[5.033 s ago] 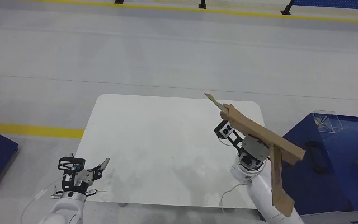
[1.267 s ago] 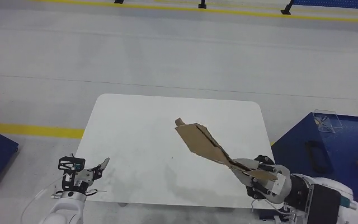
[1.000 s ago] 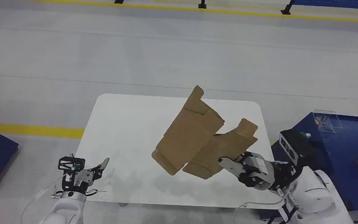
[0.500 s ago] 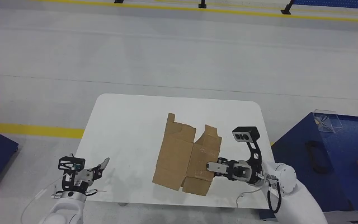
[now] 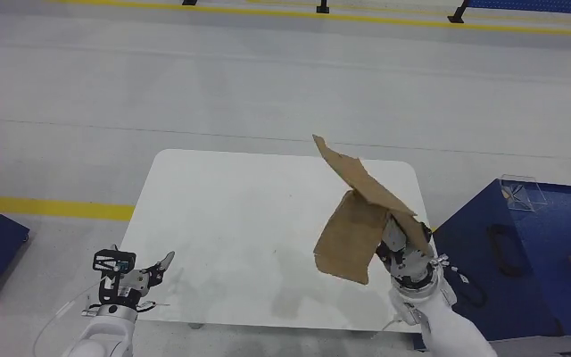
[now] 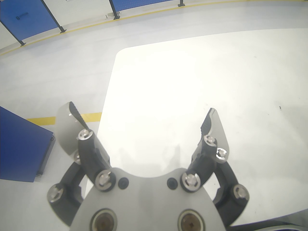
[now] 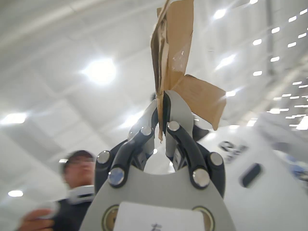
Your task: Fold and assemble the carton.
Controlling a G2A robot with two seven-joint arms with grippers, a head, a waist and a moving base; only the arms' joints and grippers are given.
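A flattened brown carton (image 5: 361, 210) is held up in the air over the right side of the white table (image 5: 232, 241), one flap hanging down toward the tabletop. My right gripper (image 5: 399, 234) is shut on the carton's lower edge over the right part of the table, about midway between front and back. In the right wrist view the carton (image 7: 175, 46) rises edge-on from the right gripper (image 7: 161, 104), with a flap bent off to one side. My left gripper (image 5: 163, 264) sits open at the table's front left corner; in its own view the left gripper (image 6: 142, 118) holds nothing, bare tabletop between its fingers.
A blue cabinet (image 5: 508, 259) stands close to the table's right side, and another blue box (image 6: 21, 143) lies off the left edge. Grey floor with yellow lines (image 5: 67, 211) surrounds the table. Most of the tabletop is bare.
The right arm has swung the carton from lying nearly flat over the table's middle up and to the right, so it now stands raised and tilted. The left gripper has not moved.
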